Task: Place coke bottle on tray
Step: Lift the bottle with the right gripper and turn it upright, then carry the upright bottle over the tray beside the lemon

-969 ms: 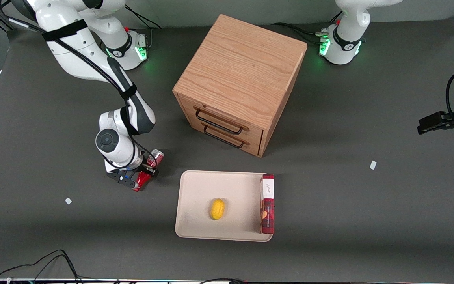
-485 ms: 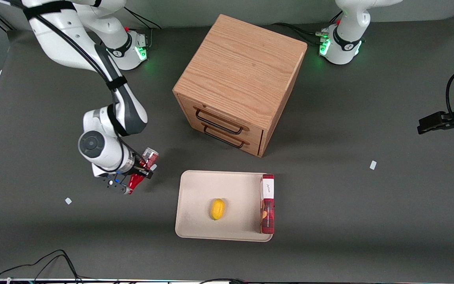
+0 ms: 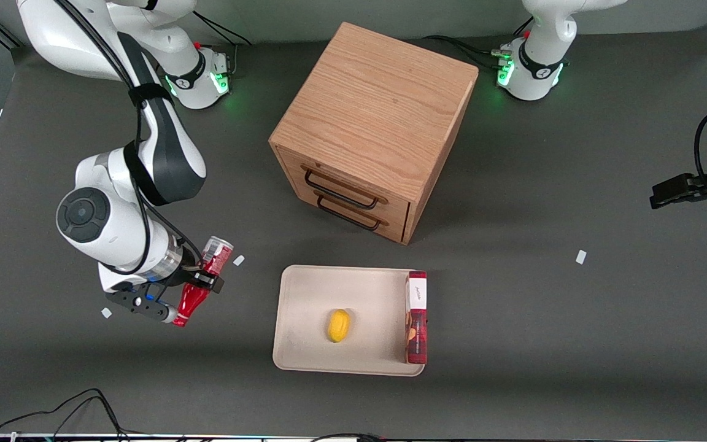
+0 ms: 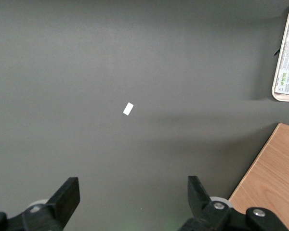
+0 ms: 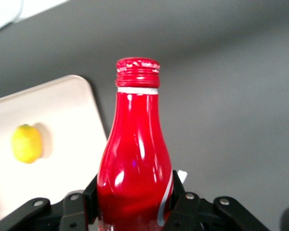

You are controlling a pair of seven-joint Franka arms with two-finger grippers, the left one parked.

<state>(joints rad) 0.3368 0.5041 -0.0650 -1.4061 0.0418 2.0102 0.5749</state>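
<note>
Pinching the coke bottle (image 3: 201, 281) at mid-body, the gripper (image 3: 197, 282) hangs above the table (image 3: 513, 319), pointing nearly straight down, beside the tray (image 3: 304, 307) toward the working arm's end. Tray holds a lemon (image 3: 339, 325) and a red box (image 3: 416, 317).

Nothing here can be read as words. The coke bottle (image 5: 135, 159) clamped in my gripper (image 3: 197, 283), which is toward the working arm's end of the table from the tray (image 3: 304, 288), shows only a curved white stroke of its logo, with no letters. The dark-red box (image 3: 417, 319) lying on the tray has a small script mark on its white end, too small to read. In the left wrist view its label carries fine print and small green symbols, also illegible.
</note>
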